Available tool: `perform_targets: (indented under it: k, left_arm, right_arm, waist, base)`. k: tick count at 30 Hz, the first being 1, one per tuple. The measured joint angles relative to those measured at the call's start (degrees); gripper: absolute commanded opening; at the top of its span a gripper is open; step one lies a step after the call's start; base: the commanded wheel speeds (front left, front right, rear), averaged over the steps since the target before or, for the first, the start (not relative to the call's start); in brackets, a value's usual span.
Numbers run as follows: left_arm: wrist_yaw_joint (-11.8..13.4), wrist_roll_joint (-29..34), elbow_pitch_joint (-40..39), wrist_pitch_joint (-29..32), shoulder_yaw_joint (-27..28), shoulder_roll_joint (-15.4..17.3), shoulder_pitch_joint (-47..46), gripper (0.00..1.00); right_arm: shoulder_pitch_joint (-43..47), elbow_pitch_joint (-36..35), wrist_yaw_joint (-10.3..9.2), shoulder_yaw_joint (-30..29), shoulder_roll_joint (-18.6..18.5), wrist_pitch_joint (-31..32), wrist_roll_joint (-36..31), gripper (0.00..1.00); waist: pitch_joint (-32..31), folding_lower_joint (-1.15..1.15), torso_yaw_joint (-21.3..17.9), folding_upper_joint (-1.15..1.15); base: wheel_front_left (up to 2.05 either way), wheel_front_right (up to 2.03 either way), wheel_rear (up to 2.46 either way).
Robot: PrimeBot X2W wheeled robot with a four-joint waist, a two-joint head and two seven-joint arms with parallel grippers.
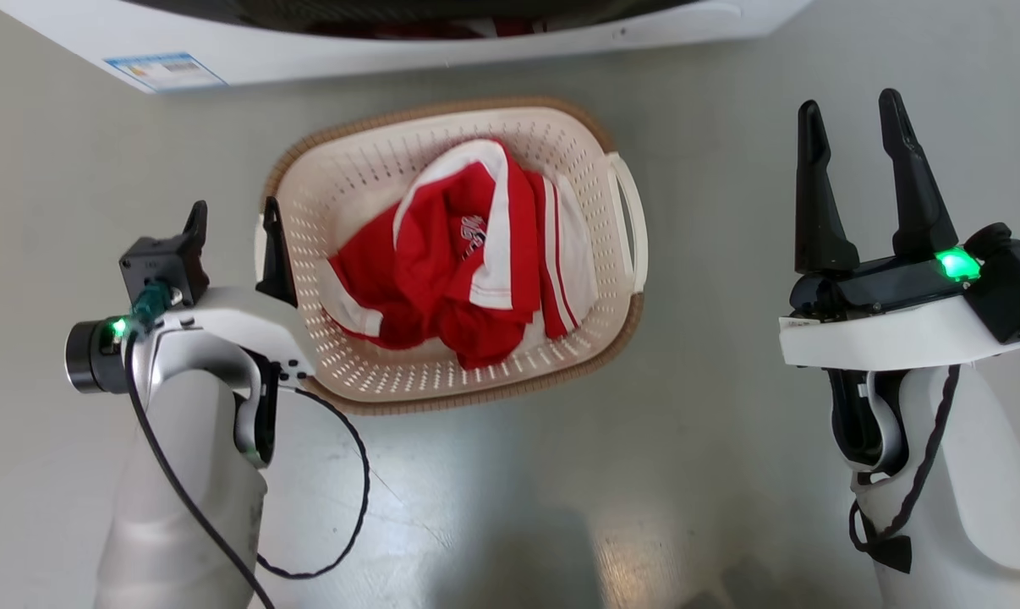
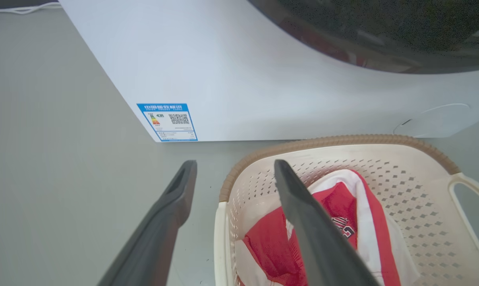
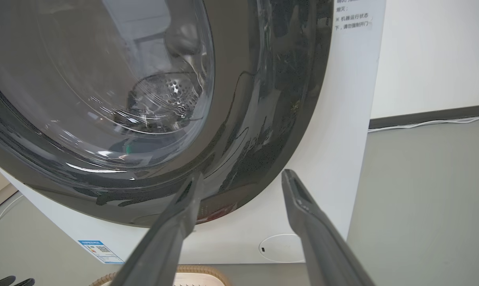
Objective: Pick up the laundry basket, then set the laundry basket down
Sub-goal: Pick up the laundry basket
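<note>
Left claw (image 1: 235,237) apart, astride laundry basket (image 1: 366,178) left rim, nearer; right claw (image 1: 852,182) apart, well right of basket.

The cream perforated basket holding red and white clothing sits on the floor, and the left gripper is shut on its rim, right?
No: in the left wrist view the left gripper is open, fingers spread either side of the rim of the cream perforated laundry basket.
</note>
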Motion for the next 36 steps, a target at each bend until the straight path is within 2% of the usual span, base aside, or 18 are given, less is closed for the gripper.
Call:
perform_targets:
  k: [10, 16, 27, 36]
  left_arm:
    - [0.03, 0.94, -14.43, -0.03, 0.27, -1.42, 9.93, 1.0]
    - [0.62, 0.97, -22.35, -0.04, 0.54, -2.03, 20.16, 1.0]
    - [2.19, 1.23, -29.56, -0.04, -0.4, -1.99, 35.85, 1.0]
    - [3.59, 1.23, -32.87, -0.04, -2.01, -1.88, 43.62, 1.0]
  right_arm:
    - [3.34, 2.22, 0.0, -0.49, 0.0, 0.0, -1.46, 1.0]
    - [9.34, 3.7, 0.0, -0.41, 0.03, 0.0, -1.79, 1.0]
    - [20.0, 5.46, 0.0, 0.42, 0.13, 0.0, -1.62, 1.0]
    - [25.04, 6.2, 0.0, 1.63, 0.23, 0.01, -1.41, 1.0]
  waist:
    - [-7.9, 0.0, 1.67, 0.0]
    - [-15.81, 0.0, 2.59, 0.0]
    - [-29.15, 0.0, 2.71, 0.0]
    - [-37.03, 0.0, 1.95, 0.0]
  base:
    - [0.0, 0.0, 0.0]
    - [0.0, 0.0, 0.0]
    - [0.0, 0.0, 0.0]
    - [0.0, 0.0, 0.0]
